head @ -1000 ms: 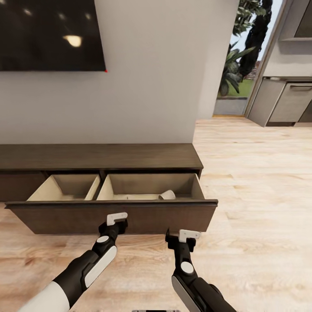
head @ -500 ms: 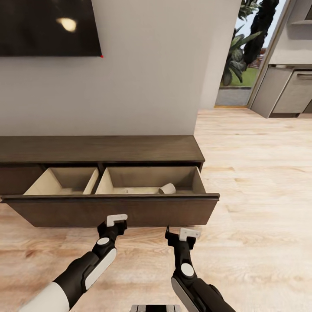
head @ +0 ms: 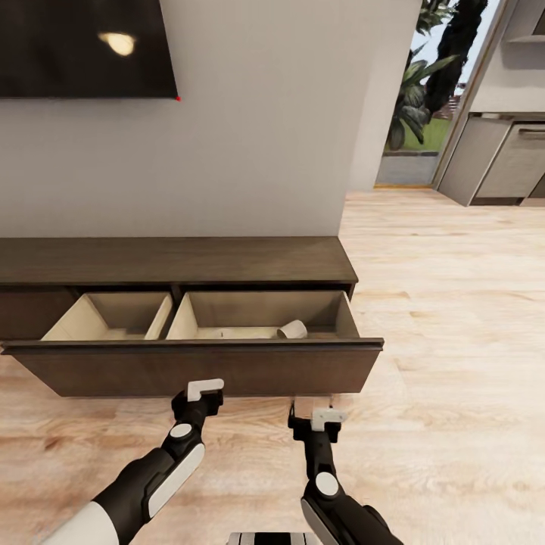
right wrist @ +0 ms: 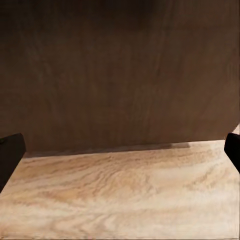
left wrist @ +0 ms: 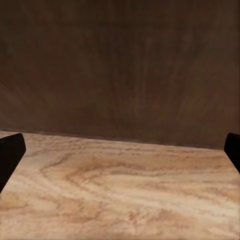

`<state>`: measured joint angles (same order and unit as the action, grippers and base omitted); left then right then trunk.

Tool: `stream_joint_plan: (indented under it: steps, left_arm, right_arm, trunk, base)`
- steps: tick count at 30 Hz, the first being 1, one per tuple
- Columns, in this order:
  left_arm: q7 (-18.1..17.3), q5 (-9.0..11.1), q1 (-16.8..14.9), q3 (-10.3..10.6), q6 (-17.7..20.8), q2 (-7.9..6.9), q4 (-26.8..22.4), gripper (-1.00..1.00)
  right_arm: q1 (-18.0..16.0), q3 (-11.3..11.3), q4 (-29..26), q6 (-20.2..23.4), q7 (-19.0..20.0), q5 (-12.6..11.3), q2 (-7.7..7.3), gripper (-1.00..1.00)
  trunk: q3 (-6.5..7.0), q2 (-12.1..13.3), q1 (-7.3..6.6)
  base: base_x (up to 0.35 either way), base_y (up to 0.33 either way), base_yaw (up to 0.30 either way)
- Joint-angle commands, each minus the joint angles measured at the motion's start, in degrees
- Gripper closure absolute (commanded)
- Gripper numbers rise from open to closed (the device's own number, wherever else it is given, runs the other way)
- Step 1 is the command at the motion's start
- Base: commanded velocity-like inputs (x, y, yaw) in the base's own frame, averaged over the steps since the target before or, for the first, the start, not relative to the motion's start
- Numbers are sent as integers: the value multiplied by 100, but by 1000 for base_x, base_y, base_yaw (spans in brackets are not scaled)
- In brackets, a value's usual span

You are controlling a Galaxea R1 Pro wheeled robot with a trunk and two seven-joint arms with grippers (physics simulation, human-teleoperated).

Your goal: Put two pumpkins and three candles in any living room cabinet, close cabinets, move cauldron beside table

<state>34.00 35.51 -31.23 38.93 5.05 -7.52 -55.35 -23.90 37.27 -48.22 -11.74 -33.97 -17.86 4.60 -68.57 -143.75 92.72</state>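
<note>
Since half a second ago the right gripper has pulled back a little from the drawer front, while the camera and the cabinet stay as they were; the left gripper has hardly shifted.

In the head view, the long drawer stands pulled out, with two pale compartments. One candle lies on its side in the right compartment, near its right wall. No pumpkin or cauldron is visible here.

In the left wrist view, the dark fingertips sit at both edges of the picture, so the jaws are wide apart and hold nothing; ahead is the brown drawer front above the wooden floor.

The right wrist view is similar: fingertips far apart, nothing between them.

I judge the drawer front stiff, flat and handle-less, so a flat push in the middle should close it. The candle looks light and may roll.
</note>
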Motion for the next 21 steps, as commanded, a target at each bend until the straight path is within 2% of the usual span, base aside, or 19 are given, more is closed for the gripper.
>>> stream_joint_plan:
  steps: [1,2,5,8,15,21]
  left_arm:
    - [46,21,-6,31,23,-8,-11,-100]
    - [41,23,-6,38,23,-2,-13,-100]
    - [31,26,-6,43,23,-3,-16,-100]
    - [34,21,-6,44,23,0,-16,-100]
    - [37,17,-5,44,23,-12,-12,-100]
    - [50,17,-5,45,23,-15,-11,-100]
  right_arm:
    - [-12,22,124,-55,162,-84,6,-100]
    - [-15,12,188,-64,349,-101,10,-100]
    - [-19,-2,244,-72,546,-101,14,-100]
    - [-24,-8,256,-73,592,-98,15,-100]
    - [-49,-14,260,-82,620,-108,17,-100]
    - [-223,-25,276,-68,708,-139,12,-100]
  trunk:
    - [-5,-2,-1]
    - [-5,-2,-1]
    - [-5,-2,-1]
    - [-5,-2,-1]
    - [-5,-2,-1]
    - [-5,-2,-1]
  base:
    - [0,0,0]
    - [24,0,0]
    - [162,0,0]
    - [161,0,0]
    - [22,0,0]
    - [1,0,0]
